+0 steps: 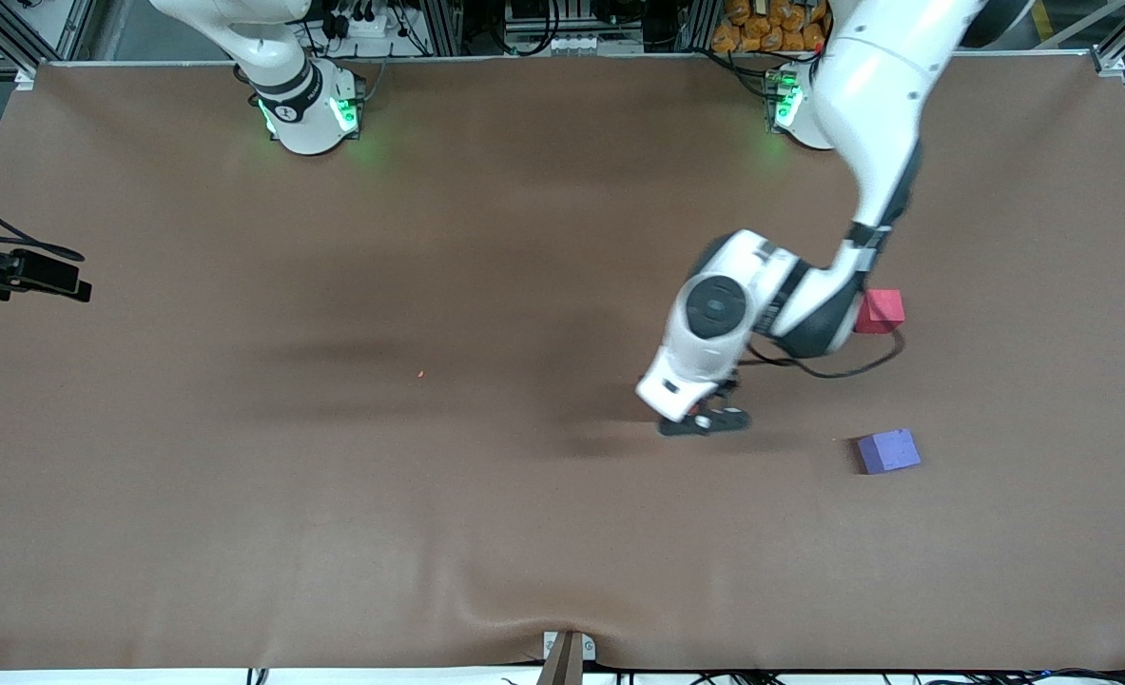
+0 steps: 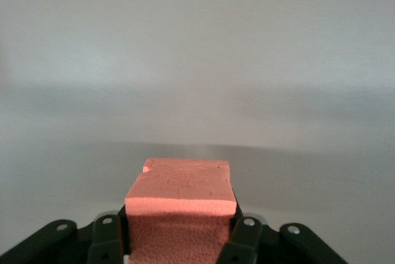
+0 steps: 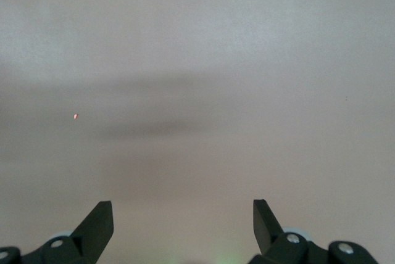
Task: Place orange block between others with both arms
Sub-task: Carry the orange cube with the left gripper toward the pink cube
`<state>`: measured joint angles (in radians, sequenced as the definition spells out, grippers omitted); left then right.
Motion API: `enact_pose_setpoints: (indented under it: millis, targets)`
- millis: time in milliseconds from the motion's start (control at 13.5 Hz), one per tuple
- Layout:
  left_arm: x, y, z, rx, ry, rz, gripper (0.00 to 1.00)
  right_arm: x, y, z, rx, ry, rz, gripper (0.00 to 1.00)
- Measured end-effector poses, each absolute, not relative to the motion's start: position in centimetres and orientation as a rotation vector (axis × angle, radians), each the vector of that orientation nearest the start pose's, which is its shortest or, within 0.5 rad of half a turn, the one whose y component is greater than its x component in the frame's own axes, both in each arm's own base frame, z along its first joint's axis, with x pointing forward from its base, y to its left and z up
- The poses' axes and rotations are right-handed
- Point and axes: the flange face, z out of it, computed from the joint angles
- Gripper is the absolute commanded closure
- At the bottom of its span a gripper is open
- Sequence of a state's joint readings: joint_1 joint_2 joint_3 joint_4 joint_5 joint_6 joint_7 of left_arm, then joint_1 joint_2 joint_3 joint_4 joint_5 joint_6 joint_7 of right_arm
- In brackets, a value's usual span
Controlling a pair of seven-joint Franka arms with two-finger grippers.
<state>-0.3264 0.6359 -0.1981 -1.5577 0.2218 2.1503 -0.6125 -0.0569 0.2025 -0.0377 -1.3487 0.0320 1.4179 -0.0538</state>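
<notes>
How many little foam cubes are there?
3. The orange block is gripped in the left pincer; the pinkish-red cube sits partly hidden by that arm; the purple-blue cube lies nearer the front camera.

One orange block, one pinkish-red cube, one purple cube, two arms

The front view looks down from a high camera across the wide brown paper-covered table, facing both white robot bases along its top edge and taking in the whole surface. The left wrist view sits very close above the small matte orange foam cube, looking along bare tabletop. The right wrist view looks down at bare tabletop from some height. It shares with the front view a tiny orange speck on the table.
</notes>
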Motion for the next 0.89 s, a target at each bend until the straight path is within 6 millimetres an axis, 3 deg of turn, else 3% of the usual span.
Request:
enact_pose_setpoints:
  millis: [148,370,666,887]
  targets:
    - [63.4,-27.4,28.6,-3.054,0.075,0.017,1.0,59.8,-5.0,59.9,-3.1,0.057,0.202,0.0]
    - [63.8,-19.7,28.5,-3.035,0.128,0.089,1.0,59.8,-5.0,59.9,-3.1,0.056,0.202,0.0]
    - [62.6,-11.9,28.4,-3.028,0.123,0.164,1.0,59.8,-4.9,59.9,-3.101,0.055,0.201,0.0]
    - [60.5,-7.3,27.4,-3.063,0.107,0.154,1.0,59.8,-4.9,59.9,-3.101,0.055,0.2,0.0]
